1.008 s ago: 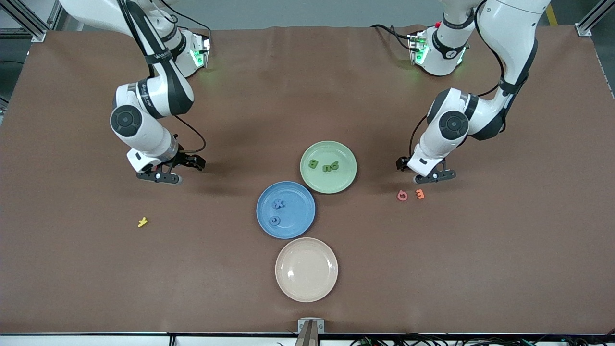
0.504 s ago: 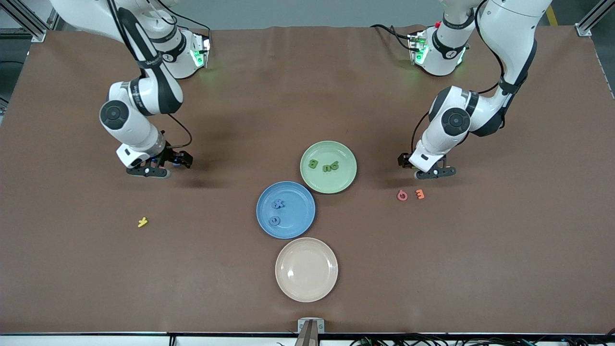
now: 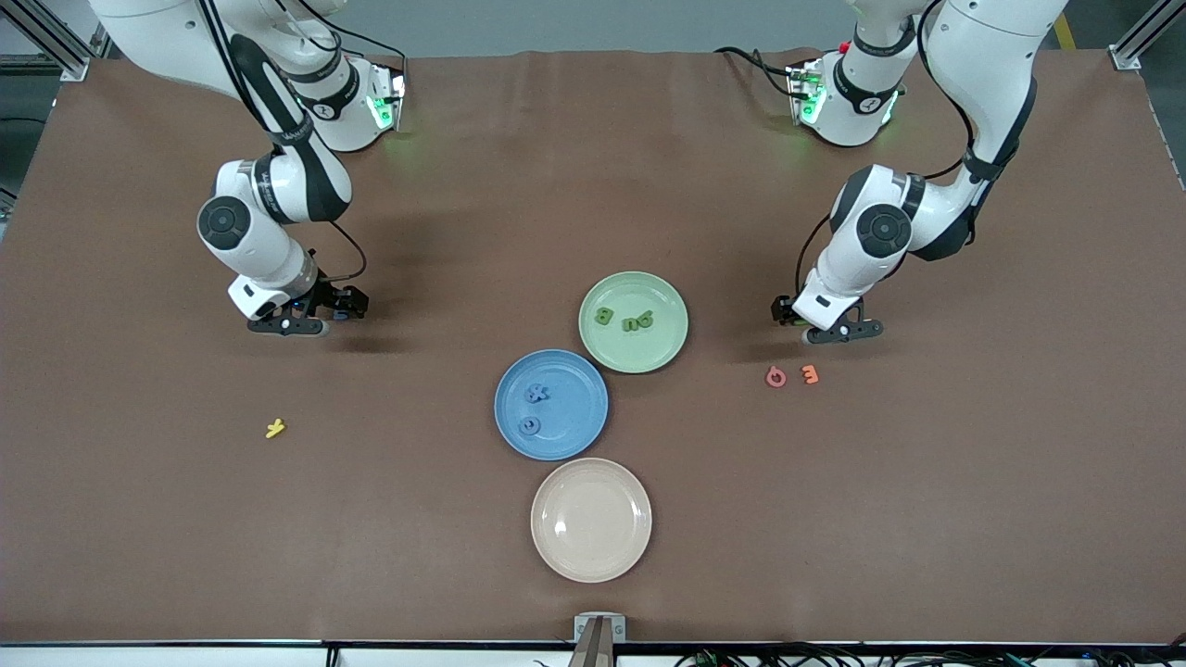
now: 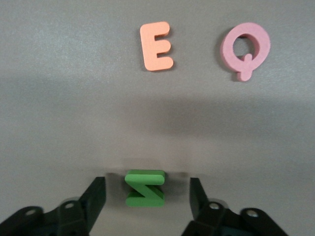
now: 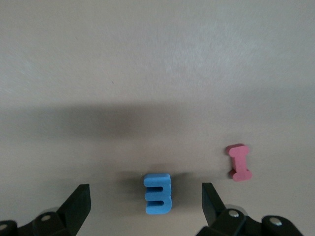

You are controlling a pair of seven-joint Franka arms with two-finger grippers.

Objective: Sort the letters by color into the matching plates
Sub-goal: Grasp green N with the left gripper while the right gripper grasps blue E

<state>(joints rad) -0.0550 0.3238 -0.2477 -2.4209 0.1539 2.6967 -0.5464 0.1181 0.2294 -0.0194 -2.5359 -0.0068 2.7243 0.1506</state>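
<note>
My left gripper point(image 4: 145, 199) is open and low over the table, its jaws on either side of a green letter Z point(image 4: 144, 188). In the front view this gripper point(image 3: 839, 332) hides the Z. My right gripper point(image 5: 145, 204) is open and low, its jaws on either side of a blue letter point(image 5: 158, 193); the front view shows it point(image 3: 296, 324) toward the right arm's end. The pale green plate point(image 3: 653, 350) holds three green letters point(image 3: 630, 322). The blue plate point(image 3: 576, 417) holds two blue letters point(image 3: 534, 408).
A pink Q point(image 3: 775, 377) and an orange E point(image 3: 810, 374) lie just nearer the front camera than my left gripper. A pink I point(image 5: 239, 162) lies by the blue letter. A yellow letter point(image 3: 275, 428) and a cream plate point(image 3: 591, 520) are nearer the camera.
My right gripper has moved toward the right arm's end of the table and settled low. My left gripper has shifted slightly away from the pink and orange letters.
</note>
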